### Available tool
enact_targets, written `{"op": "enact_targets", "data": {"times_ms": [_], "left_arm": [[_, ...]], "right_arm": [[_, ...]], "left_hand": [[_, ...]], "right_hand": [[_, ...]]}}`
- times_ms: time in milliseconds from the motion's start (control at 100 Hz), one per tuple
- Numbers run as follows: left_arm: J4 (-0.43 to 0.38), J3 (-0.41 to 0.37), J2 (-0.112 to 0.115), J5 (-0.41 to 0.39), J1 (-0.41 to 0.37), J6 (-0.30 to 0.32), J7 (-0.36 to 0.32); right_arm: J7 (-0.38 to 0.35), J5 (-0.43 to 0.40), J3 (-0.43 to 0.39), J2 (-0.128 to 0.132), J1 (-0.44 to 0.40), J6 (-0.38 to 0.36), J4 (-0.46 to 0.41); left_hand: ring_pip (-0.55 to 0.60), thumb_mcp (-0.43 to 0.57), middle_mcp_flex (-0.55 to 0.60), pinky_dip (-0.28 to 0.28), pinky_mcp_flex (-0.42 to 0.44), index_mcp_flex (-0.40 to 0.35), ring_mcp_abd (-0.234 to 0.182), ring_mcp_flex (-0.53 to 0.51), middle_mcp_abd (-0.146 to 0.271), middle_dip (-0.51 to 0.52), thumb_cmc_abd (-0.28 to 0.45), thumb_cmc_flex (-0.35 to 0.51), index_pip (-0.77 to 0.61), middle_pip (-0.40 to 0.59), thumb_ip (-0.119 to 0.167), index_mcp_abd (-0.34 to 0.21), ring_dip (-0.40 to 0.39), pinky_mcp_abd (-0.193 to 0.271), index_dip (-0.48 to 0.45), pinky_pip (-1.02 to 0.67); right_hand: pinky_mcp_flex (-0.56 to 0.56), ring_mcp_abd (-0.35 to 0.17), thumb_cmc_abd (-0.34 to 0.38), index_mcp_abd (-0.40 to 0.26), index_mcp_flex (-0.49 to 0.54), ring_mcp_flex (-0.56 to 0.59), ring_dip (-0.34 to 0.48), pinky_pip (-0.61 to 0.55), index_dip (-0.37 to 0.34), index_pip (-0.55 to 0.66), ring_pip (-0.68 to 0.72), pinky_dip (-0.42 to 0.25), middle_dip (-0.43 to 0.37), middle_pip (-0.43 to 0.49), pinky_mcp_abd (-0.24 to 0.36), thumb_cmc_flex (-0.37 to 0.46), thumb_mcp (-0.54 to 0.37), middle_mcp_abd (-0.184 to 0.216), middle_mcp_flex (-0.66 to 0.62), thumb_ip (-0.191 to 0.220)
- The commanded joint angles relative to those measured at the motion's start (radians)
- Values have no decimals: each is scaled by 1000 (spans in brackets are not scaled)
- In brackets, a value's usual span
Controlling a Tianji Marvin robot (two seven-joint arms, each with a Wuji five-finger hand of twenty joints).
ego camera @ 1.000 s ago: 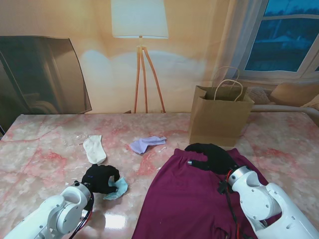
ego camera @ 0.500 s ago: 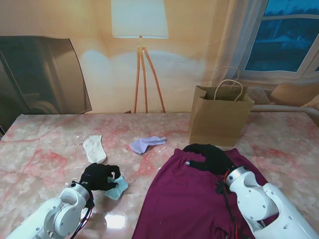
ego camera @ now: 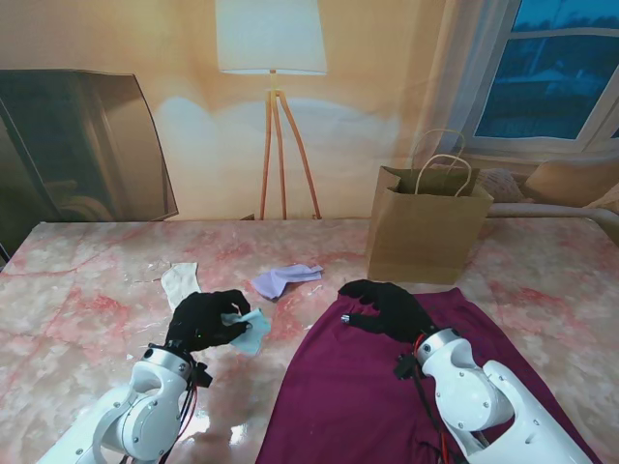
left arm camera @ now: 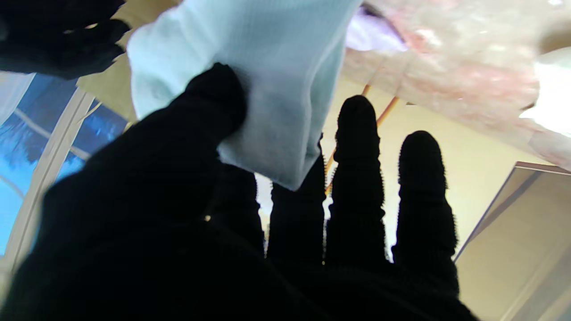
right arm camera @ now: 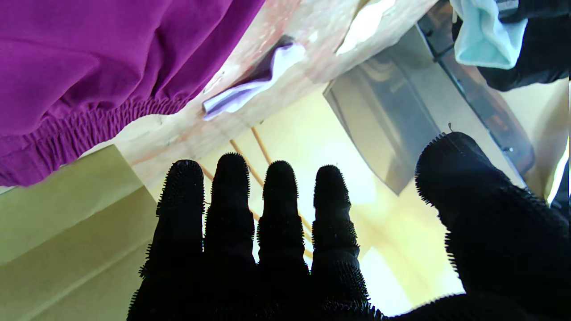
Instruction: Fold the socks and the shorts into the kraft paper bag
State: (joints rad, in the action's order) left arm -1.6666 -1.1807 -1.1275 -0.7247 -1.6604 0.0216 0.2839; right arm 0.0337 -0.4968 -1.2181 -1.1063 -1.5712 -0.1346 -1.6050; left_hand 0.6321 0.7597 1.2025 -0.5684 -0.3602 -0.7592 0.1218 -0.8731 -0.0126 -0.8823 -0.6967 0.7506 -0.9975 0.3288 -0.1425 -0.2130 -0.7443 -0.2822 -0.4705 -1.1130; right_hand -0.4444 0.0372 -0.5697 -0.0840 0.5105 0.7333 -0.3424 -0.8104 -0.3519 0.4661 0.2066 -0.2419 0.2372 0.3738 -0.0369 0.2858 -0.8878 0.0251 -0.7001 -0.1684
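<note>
The pale blue sock (ego camera: 253, 330) is pinched in the left hand (ego camera: 205, 320), lifted off the pink marbled surface (ego camera: 87, 290); in the left wrist view the thumb presses the sock (left arm camera: 250, 84) against the first fingers (left arm camera: 357, 147) while the outer two stand straight and free. The left forearm rises from the near left corner with the hand tipped toward the middle of the surface. Just beyond that hand a white sock (ego camera: 179, 282) lies flat, partly hidden by it, and a lavender sock (ego camera: 281, 280) lies crumpled a little farther to the right. The magenta shorts (ego camera: 368, 387) are spread over the near right part of the surface, waistband end toward the kraft paper bag (ego camera: 426, 232), which stands upright and open with its handles up at the far right. The right hand (ego camera: 385, 307) is over the far edge of the shorts, palm down, holding nothing; whether it touches the cloth cannot be told from the stand view. The right wrist view shows what the stand view does not: its four fingers (right arm camera: 279, 200) straight and side by side, thumb held wide apart, with the elastic waistband of the shorts (right arm camera: 89, 80), the bag's side (right arm camera: 67, 214) and the lavender sock (right arm camera: 250, 84) ahead of them.
</note>
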Motion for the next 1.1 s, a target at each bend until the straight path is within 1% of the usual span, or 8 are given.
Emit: {"op": "enact_targets", "data": {"times_ms": [0,250,300,330,400,510,820,1090], "left_arm": [[-24,22,-20,12,14,-3,16],[-35,120,-51,57,72,-27,104],[-31,141,-56,61,88,-29,117],[-29,152,-59,67,98,-30,122],[-24,180,-67,85,119,-33,131],[-8,220,-78,118,152,-33,134],[58,320,-114,166,237,-39,179],[87,356,-127,176,270,-44,190]], "right_arm": [[5,18,16,-17,-4,4,3],[36,140,55,-39,4,-4,20],[47,155,57,-43,2,-8,21],[55,160,57,-46,0,-9,20],[75,163,55,-50,-7,-14,17],[97,169,42,-55,-23,-19,5],[147,146,-28,-60,-88,-33,-41],[147,142,-67,-57,-126,-61,-69]], "left_hand": [[36,34,32,1,-2,-18,7,-15,-4,-10,-5,29,2,6,-53,-3,-11,-23,7,-29],[51,29,36,-6,0,-19,2,-12,1,1,-8,30,0,9,-53,-12,-19,-25,9,-43],[53,29,37,-6,0,-19,1,-12,2,3,-10,30,-1,9,-53,-13,-20,-25,9,-44],[53,29,38,-7,0,-20,1,-10,2,4,-10,31,-2,10,-53,-13,-21,-25,9,-44],[55,29,36,-7,4,-17,0,-6,5,6,-11,32,-3,9,-53,-17,-22,-24,8,-43],[52,29,30,-7,15,-11,-1,8,10,4,-11,39,-8,5,-51,-25,-23,-24,6,-38],[52,32,29,-12,23,-6,2,20,18,-10,-25,50,-22,-11,-49,-35,-27,-29,6,-35],[49,36,31,-14,25,-5,-1,21,21,-12,-43,59,-35,-25,-50,-39,-27,-28,4,-30]], "right_hand": [[-8,19,-33,18,-4,29,-24,-33,-16,0,25,-37,17,29,-4,3,40,-16,8,29],[26,34,-37,73,-100,-11,-30,-22,-12,-64,16,-27,22,37,-15,-28,126,-26,116,17],[38,32,-51,86,-120,-24,-30,-17,-11,-83,12,-28,22,40,-14,-45,102,-27,141,13],[42,30,-70,92,-131,-34,-29,-11,-11,-95,8,-29,21,42,-14,-68,58,-27,155,4],[48,31,-97,95,-143,-45,-26,-3,-11,-106,4,-31,18,41,-15,-101,0,-26,168,-9],[52,36,-111,102,-160,-55,-25,0,-9,-115,1,-31,16,37,-22,-111,-19,-27,184,-14],[36,45,-189,98,-146,-39,-26,-9,-17,-94,12,-36,25,61,-30,-76,-101,-27,169,-26],[31,41,-247,94,-137,-27,-31,-15,-34,-73,18,-37,37,86,-35,-27,-151,-23,163,-31]]}}
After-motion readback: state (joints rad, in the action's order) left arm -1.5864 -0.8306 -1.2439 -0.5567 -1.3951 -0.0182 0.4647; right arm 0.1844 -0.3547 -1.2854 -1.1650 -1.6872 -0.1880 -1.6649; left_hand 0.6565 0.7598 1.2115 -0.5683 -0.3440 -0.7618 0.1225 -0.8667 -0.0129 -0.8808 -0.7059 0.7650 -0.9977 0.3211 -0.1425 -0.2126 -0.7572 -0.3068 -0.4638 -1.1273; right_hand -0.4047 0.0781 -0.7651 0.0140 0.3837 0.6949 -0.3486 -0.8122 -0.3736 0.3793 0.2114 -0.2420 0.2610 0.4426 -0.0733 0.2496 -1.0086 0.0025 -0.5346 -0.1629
